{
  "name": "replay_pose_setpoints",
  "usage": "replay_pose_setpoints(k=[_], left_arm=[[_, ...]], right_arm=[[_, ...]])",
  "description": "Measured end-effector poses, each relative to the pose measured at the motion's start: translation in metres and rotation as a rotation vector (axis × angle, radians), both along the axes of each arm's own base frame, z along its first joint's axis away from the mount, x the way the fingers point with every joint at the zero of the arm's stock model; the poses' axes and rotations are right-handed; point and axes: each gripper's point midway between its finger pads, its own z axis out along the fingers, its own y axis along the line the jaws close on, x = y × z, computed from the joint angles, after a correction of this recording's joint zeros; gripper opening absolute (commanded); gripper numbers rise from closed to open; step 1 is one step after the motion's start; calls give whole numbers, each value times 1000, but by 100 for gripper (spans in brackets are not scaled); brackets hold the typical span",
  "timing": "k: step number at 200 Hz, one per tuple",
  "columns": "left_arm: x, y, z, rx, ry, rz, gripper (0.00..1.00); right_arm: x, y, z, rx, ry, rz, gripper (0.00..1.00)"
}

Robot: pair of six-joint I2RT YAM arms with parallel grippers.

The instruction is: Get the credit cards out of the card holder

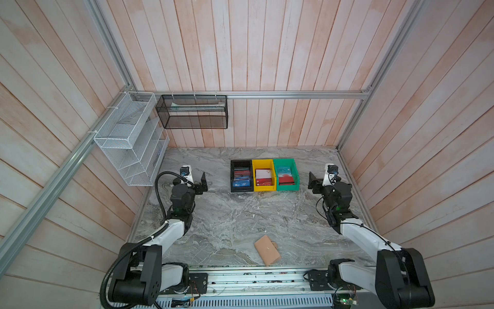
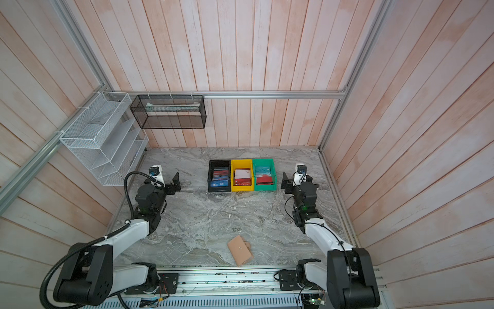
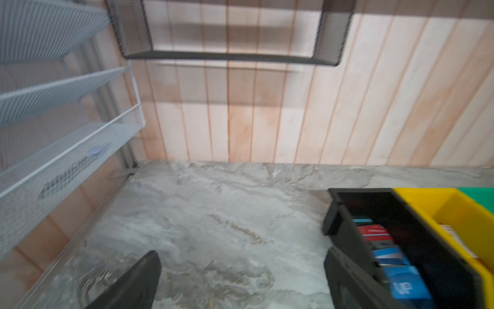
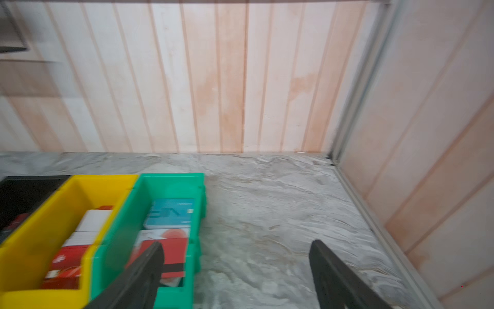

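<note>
1. Tan card holder [image 1: 267, 250] lies flat near the front edge of the marble table [image 1: 227, 214], between the two arm bases and turned at an angle. It looks closed, but it is too small in both top views to be sure, and its contents are hidden.
2. Left gripper [image 3: 240, 258] hangs at the far left of the table, just beside the black bin [image 1: 241, 162]. Its jaws are spread wide and empty, well apart from the card holder.
3. Right gripper [image 4: 237, 244] hangs at the far right, just beside the green bin [image 1: 286, 160]. Its jaws are also wide apart with nothing between them.
4. Black bin, yellow bin [image 1: 263, 161] and green bin sit touching in a row at the far middle, each holding loose cards [image 1: 242, 183].
</note>
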Motion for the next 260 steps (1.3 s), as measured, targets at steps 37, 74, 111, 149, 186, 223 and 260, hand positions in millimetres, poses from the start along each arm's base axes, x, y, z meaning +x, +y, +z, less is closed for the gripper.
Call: replay_pose_setpoints(k=[37, 74, 111, 149, 186, 223, 260], left_arm=[[-37, -77, -8, -53, 102, -201, 87], [-91, -134, -52, -145, 311, -344, 85], [-136, -163, -94, -187, 501, -400, 85], [-154, -158, -120, -235, 645, -346, 84], [-166, -148, -128, -280, 723, -294, 83], [-178, -146, -132, -328, 790, -286, 81], [-186, -150, -133, -378, 833, -297, 80]], right_arm=[[-54, 117, -10, -26, 178, 333, 83], [-127, 181, -62, -66, 463, 560, 82], [-167, 185, -111, -48, 720, 594, 79], [-201, 175, -145, -8, 886, 616, 78], [-226, 177, -142, 65, 944, 696, 77], [-245, 184, -142, 122, 997, 771, 72], [-265, 184, -155, 122, 1068, 801, 69]])
